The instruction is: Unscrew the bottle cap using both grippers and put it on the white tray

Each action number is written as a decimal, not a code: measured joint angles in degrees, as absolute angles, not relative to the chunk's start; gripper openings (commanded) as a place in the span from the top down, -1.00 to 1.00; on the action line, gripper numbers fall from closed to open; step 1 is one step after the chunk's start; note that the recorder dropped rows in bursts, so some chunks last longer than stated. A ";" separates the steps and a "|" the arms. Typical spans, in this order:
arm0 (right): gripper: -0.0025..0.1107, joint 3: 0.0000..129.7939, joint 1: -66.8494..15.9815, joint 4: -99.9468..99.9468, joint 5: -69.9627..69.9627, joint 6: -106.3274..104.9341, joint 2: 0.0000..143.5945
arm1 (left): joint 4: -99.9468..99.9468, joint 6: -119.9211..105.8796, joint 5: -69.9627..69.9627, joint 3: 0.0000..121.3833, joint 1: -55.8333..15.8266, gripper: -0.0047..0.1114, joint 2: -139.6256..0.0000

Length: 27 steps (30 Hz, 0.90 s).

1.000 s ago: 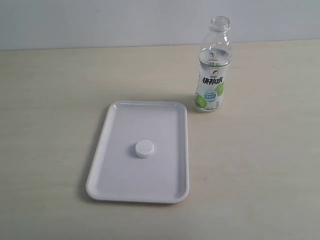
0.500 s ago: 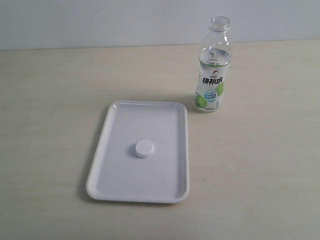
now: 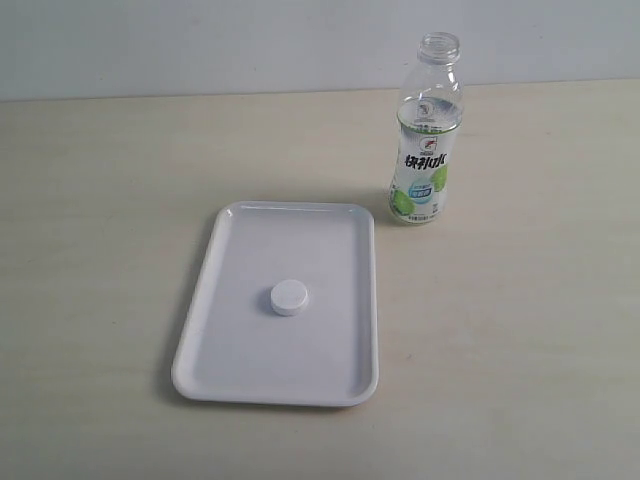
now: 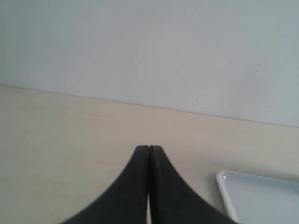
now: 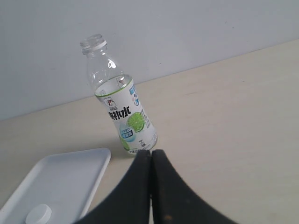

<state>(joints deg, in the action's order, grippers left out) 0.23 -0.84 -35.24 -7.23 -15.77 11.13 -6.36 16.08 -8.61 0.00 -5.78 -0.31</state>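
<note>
The bottle cap [image 3: 288,297] lies flat near the middle of the white tray [image 3: 220,330], and it shows in the right wrist view too as the cap [image 5: 38,214] on the tray [image 5: 70,172]. The bottle [image 3: 427,135] stands upright behind the tray's far right corner, its neck open; the right wrist view shows the bottle [image 5: 120,109] as well. Neither arm appears in the exterior view. My left gripper [image 4: 149,148] is shut and empty, with a tray corner [image 4: 233,191] beside it. My right gripper [image 5: 151,152] is shut and empty, short of the bottle.
A pale wooden tabletop [image 3: 520,340] spreads around the tray and bottle. A plain light wall [image 3: 200,45] rises behind the table's far edge.
</note>
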 measured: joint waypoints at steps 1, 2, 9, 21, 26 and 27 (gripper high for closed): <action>0.96 0.23 -0.84 -35.24 -7.23 -15.77 11.13 | -6.36 16.08 -8.61 0.00 -5.78 0.92 -0.31; 0.96 0.23 -0.84 -35.24 -7.23 -15.77 11.13 | -6.36 16.08 -8.61 0.00 -5.78 0.92 -0.31; 0.96 0.23 -0.84 -34.90 -7.23 -15.92 11.13 | -6.47 16.08 -8.61 0.00 -5.78 0.92 -0.31; 0.96 0.23 2.12 -28.26 -6.42 -23.09 1.70 | -6.47 16.30 -8.61 0.00 -5.78 0.92 -0.31; 0.96 0.23 3.12 -27.38 -6.42 -23.63 0.32 | -6.47 16.30 -8.85 0.00 -5.78 0.92 -0.31; 0.96 0.23 3.15 -27.38 -6.42 -23.63 0.32 | -6.47 16.30 -8.95 0.00 -5.78 0.92 -0.31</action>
<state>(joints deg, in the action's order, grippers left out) 0.23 3.15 -27.38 -6.42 -23.63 0.32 -6.47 16.30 -8.95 0.00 -5.78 -0.31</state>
